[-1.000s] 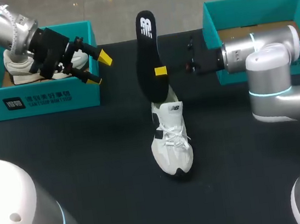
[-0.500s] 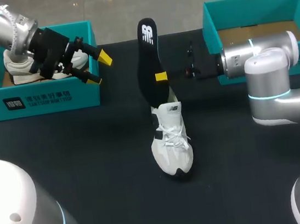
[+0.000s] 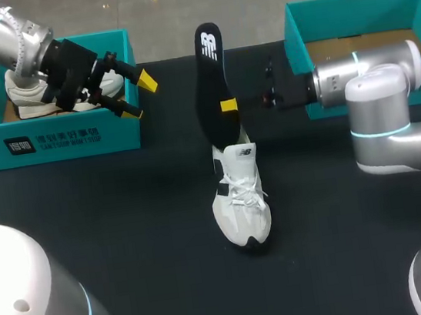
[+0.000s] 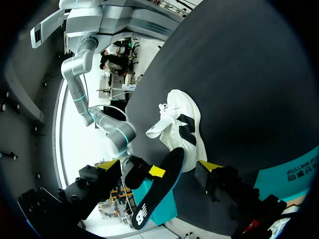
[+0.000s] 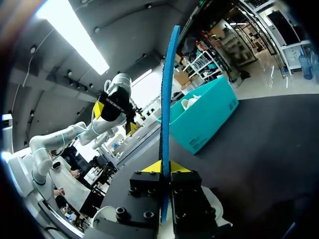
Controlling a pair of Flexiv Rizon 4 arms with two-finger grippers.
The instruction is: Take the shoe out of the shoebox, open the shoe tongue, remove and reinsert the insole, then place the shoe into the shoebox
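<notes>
Far left on the black counter: open teal cardboard shoebox with a white shoe inside. Left fingers spread, empty, above the box's right wall. Centre: black foam insole upright, pinched by the right fingers, lower end at the collar of the white lace-up sneaker standing on the counter. Far right: second open teal box.

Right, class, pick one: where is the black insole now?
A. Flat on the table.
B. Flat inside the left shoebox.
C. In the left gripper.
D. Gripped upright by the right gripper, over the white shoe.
D: the right gripper is shut on the insole, which stands upright over the shoe; the left gripper is open, empty.
</notes>
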